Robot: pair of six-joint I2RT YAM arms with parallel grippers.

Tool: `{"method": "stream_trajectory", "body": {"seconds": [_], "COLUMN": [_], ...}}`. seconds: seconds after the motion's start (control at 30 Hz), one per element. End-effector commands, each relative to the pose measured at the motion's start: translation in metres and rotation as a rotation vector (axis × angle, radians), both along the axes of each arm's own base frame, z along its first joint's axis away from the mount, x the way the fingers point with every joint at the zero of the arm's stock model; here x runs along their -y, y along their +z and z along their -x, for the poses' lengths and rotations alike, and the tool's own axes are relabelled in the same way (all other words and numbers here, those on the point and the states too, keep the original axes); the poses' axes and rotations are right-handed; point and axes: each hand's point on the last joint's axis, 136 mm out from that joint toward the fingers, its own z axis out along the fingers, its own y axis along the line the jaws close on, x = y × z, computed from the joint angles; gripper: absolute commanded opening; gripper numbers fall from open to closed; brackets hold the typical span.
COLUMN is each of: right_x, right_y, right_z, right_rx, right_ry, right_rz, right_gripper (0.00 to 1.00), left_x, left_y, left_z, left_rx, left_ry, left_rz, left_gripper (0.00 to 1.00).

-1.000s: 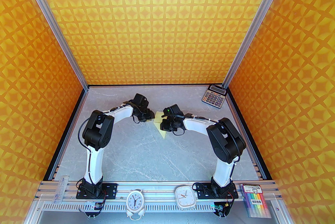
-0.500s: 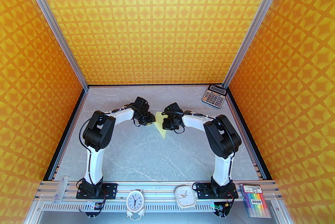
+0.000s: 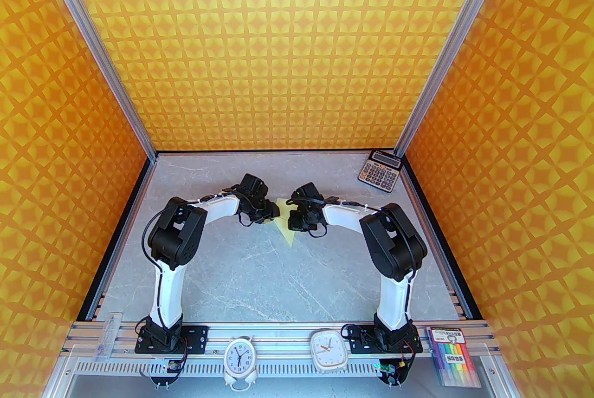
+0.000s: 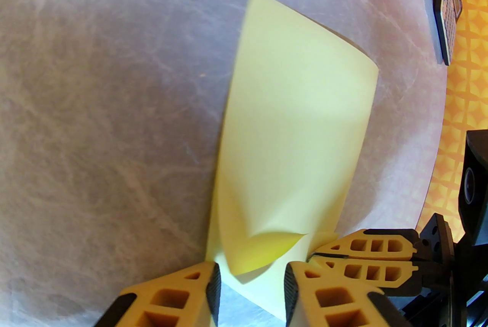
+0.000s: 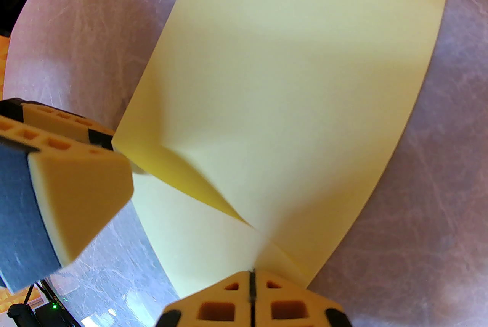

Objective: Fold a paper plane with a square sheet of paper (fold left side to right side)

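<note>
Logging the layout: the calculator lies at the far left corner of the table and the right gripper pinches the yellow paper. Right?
Wrong corner: the calculator lies at the far right corner of the table, as the top view shows. The right gripper does pinch the yellow paper.

The top camera looks down from high behind the 2 arm bases (image 3: 162,336) over the whole bench (image 3: 260,275). The left wrist camera looks close along the left gripper (image 4: 251,279), the right one along the right gripper (image 5: 251,277). All 3 views share the square sheet of paper (image 3: 288,234).
</note>
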Motion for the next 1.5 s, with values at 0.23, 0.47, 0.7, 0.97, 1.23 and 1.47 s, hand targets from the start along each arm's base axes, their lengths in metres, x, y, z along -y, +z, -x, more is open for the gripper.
{"method": "stream_trajectory", "body": {"seconds": [0.23,0.47,0.7,0.97,1.23,1.47], "right_x": [0.005,0.004,0.002,0.015,0.006,0.010], "right_y": [-0.019,-0.014,0.012,0.022,0.010,-0.007], "right_z": [0.006,0.004,-0.004,-0.014,-0.011,-0.010], "right_rx": [-0.037,-0.029,0.024,0.041,0.001,-0.033], "right_ry": [-0.003,-0.009,-0.024,-0.026,0.005,0.006], "right_rz": [0.017,0.005,-0.032,-0.022,-0.057,-0.016], "right_gripper": [0.06,0.06,0.08,0.11,0.11,0.09], "left_x": [0.021,0.021,0.021,0.014,0.021,0.025], "left_y": [0.020,0.011,0.006,0.007,0.008,0.009], "left_z": [0.006,0.016,0.017,0.017,0.019,0.019], "left_rx": [0.048,0.042,0.047,0.065,0.066,0.064], "left_ry": [-0.056,-0.081,-0.095,-0.125,-0.142,-0.147], "left_rz": [0.062,0.048,0.017,-0.070,-0.077,-0.078], "left_gripper": [0.27,0.23,0.14,0.09,0.10,0.10]}}
